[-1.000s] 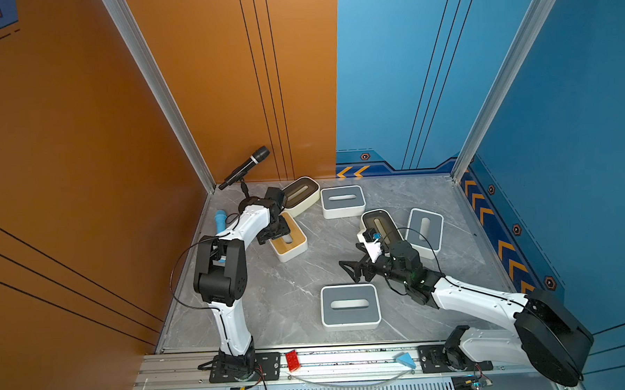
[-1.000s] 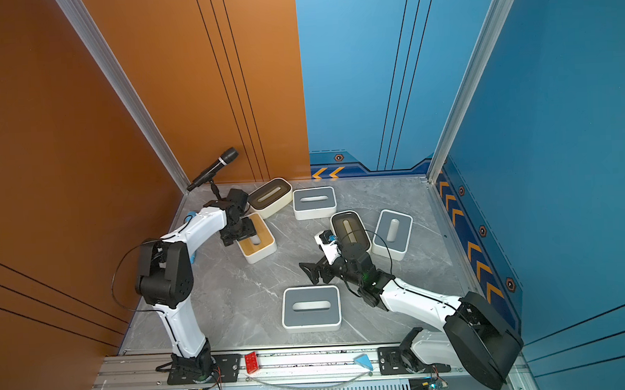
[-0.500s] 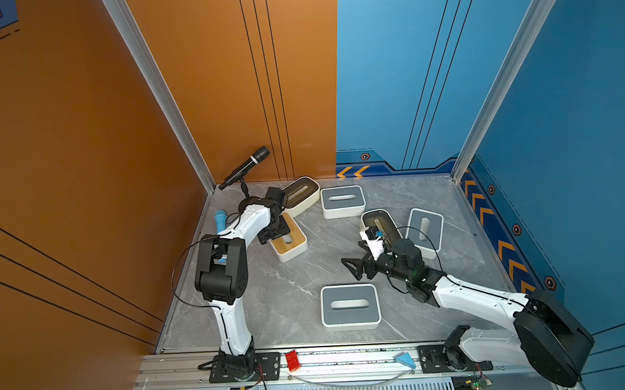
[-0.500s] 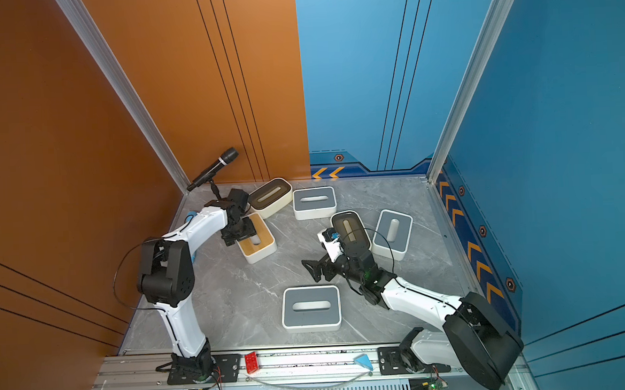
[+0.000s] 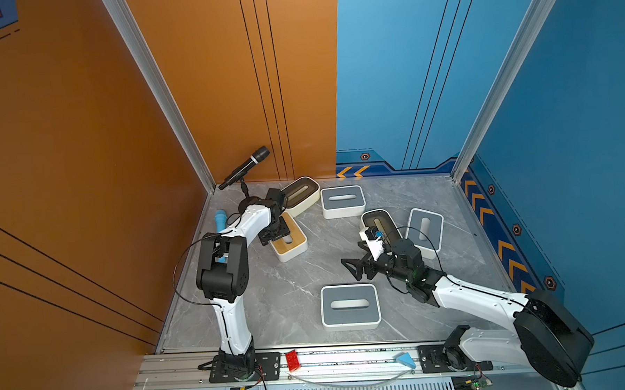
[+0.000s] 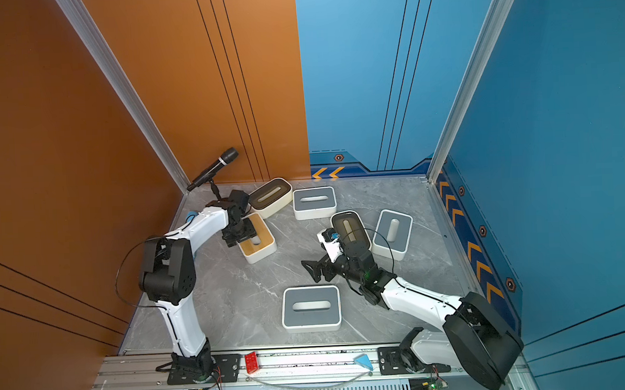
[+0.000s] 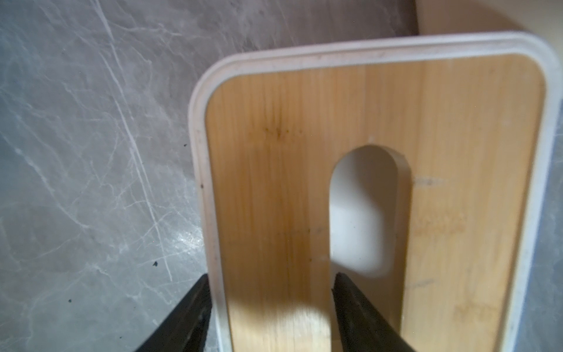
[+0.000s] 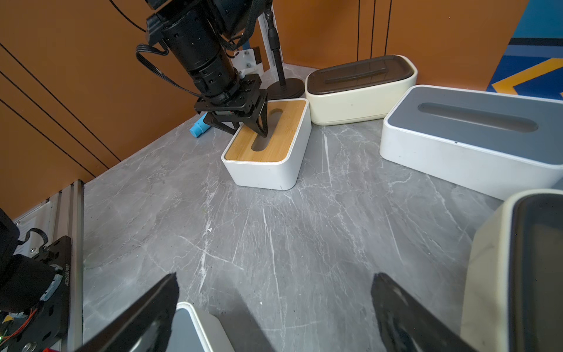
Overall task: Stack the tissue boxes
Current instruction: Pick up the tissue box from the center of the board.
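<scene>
Bamboo tops the box being handled. The bamboo-lidded box [image 5: 295, 242] lies flat on the grey marble table [image 5: 272, 299], left of centre in both top views and askew to the table's edges. In those views the left gripper [image 5: 276, 234] is only a black block over the box's rear end, with its fingers hidden.

The left wrist view shows the fingers. One finger [image 7: 195, 311] presses the outside of the white long wall. Its partner reaches down into the oval slot, against the slot's edge. The jaws are thus narrowed onto that strip of lid and wall. The right wrist view, from the side, shows the finger in the slot and the box's base on the marble.

The right gripper [image 5: 352, 269] hovers right of centre in the top views, jaws spread wide and holding nothing. Its own camera shows bare marble between the fingers.

Just below it in the frame sits the front grey-lidded box [image 5: 348, 292]. Above it, partly hidden by the wrist, is the near brown-lidded box [image 5: 373, 218], with the right grey-lidded box [image 5: 430, 221] beside that. Along the rear wall stand the rear brown-lidded box [image 5: 302, 192], just beside the bamboo one, and the rear grey-lidded box [image 5: 342, 201].

Only the top views take in all six boxes, each standing singly. They also show a microphone [image 5: 244, 166] at the table's upper-left corner, a blue cylinder [image 5: 219, 220] by the left wall and a red block [image 5: 293, 359] on the front rail.
</scene>
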`<state>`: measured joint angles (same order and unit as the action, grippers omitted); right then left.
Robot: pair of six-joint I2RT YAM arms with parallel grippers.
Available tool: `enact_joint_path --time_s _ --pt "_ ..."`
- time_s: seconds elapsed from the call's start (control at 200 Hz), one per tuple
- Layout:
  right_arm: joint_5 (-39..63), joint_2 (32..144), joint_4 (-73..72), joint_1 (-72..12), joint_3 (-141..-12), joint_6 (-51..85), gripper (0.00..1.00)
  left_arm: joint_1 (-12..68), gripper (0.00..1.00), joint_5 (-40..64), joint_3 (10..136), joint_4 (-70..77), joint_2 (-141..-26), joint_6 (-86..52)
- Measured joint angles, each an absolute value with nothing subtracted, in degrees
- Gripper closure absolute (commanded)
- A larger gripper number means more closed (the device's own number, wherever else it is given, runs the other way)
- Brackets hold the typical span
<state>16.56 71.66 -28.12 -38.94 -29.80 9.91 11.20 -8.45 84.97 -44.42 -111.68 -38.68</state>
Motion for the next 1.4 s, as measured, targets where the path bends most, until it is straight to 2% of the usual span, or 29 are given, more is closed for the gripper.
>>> enact_joint_path --time_s 0.395,0.731,1.402 --pt "19.57 75.55 -26.26 -39.35 -31.18 9.56 0.00 11.20 0.44 -8.23 84.97 -44.40 -111.68 -38.89" --pt "19.92 80.82 -21.19 -46.52 -36.60 5.41 0.00 10.61 0.50 -6.79 84.97 -44.01 -111.68 -39.03" --pt "19.33 81.01 -20.10 -44.56 -36.67 4.95 0.00 12.84 0.54 -6.31 84.90 -43.97 -110.45 -36.01"
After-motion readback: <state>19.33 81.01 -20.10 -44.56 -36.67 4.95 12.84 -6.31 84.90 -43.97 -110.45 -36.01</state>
